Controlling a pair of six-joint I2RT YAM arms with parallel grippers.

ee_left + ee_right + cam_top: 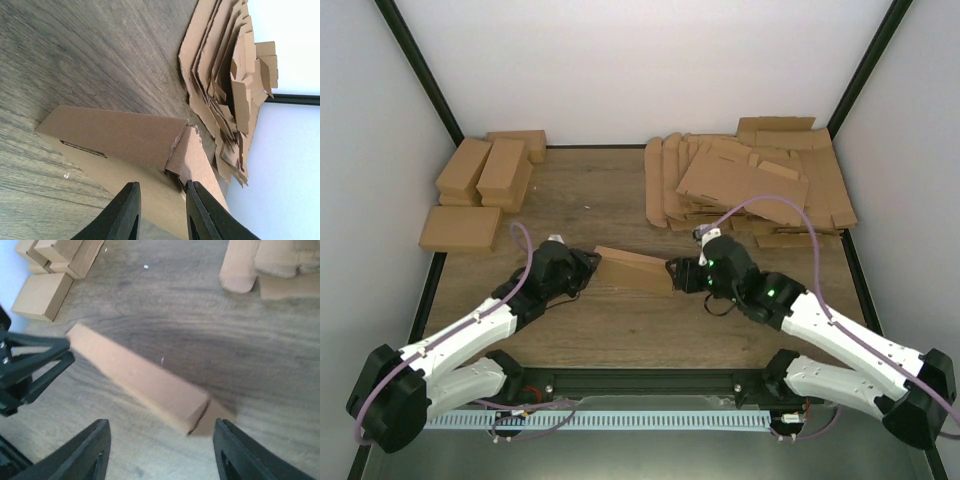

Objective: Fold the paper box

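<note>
Wooden table (620, 330): paper box (632, 270), sheet pile (750, 185) and small boxes (485, 180) behind; left jaws narrow, right jaws wide.

Type of place: robot test cell in a lab or workshop, not a home.
Enclosure: plain white walls (620, 70) on the left, far and right sides, joined by black frame posts (420, 70).
Work surface: wood-grain table (590, 200) filling the cell floor.
Equipment: left arm (470, 335) and right arm (840, 330) fixed to a black rail (650, 383) at the near edge, with purple cable (527, 245) exposed.
Stock: flat cardboard blanks (760, 185) heaped far right, folded boxes (495, 170) stacked far left.
Work piece: one paper box (632, 270) mid-table.
</note>
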